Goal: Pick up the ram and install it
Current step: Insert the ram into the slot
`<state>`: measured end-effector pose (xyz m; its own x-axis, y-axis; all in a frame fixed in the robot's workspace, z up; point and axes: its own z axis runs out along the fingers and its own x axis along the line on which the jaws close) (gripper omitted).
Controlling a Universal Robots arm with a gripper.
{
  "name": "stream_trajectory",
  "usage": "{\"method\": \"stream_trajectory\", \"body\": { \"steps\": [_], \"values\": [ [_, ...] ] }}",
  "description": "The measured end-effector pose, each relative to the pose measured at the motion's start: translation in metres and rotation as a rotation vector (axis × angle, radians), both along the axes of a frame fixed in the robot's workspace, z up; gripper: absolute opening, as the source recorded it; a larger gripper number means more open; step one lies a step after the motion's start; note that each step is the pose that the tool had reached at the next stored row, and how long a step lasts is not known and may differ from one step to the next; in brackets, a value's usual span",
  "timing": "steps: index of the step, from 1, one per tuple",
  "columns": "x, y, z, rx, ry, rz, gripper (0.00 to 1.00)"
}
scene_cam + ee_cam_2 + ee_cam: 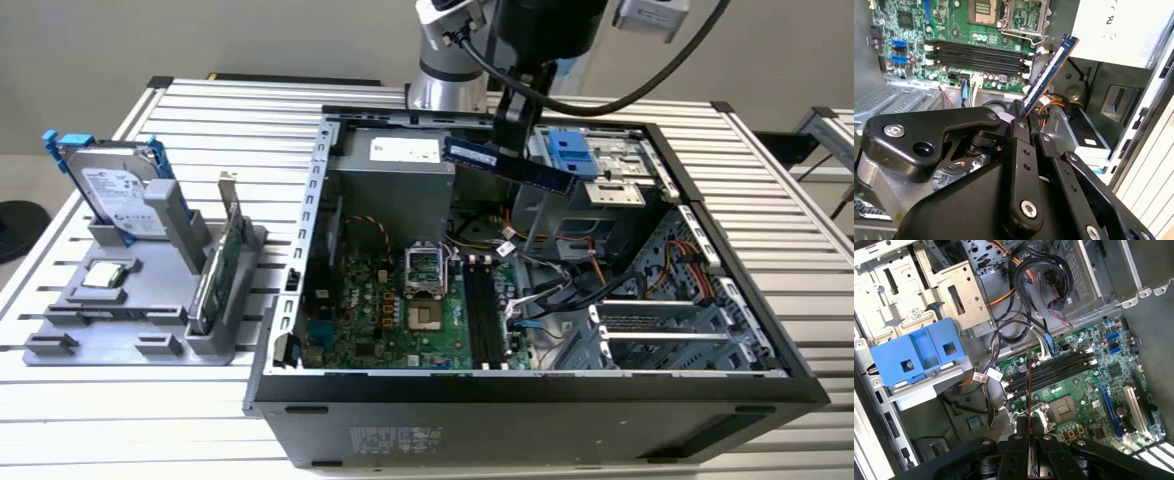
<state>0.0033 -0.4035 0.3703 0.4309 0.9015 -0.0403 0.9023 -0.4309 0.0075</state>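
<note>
1. Your gripper (1021,116) sits closest to you, its black fingers squeezed tight on the ram (1050,67).
2. In the exterior view, the ram (511,165) hangs tilted in the air over the open computer case (534,388), just beside the blue bracket (567,152).
3. The black memory slots (1051,371) on the green board (1081,390) lie lower down, well apart from the ram.

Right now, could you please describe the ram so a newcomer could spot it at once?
Start at the open computer case. Above it, the gripper clamps a thin dark stick, the ram. Unlike the taller green card outside, it hangs in mid-air.
</note>
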Motion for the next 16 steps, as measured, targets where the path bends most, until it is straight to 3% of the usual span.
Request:
{"method": "stream_trajectory", "body": {
  "steps": [16],
  "values": [
    [0.0000,0.0000,-0.0027,0.0001,-0.0001,-0.274,0.00]
  ]
}}
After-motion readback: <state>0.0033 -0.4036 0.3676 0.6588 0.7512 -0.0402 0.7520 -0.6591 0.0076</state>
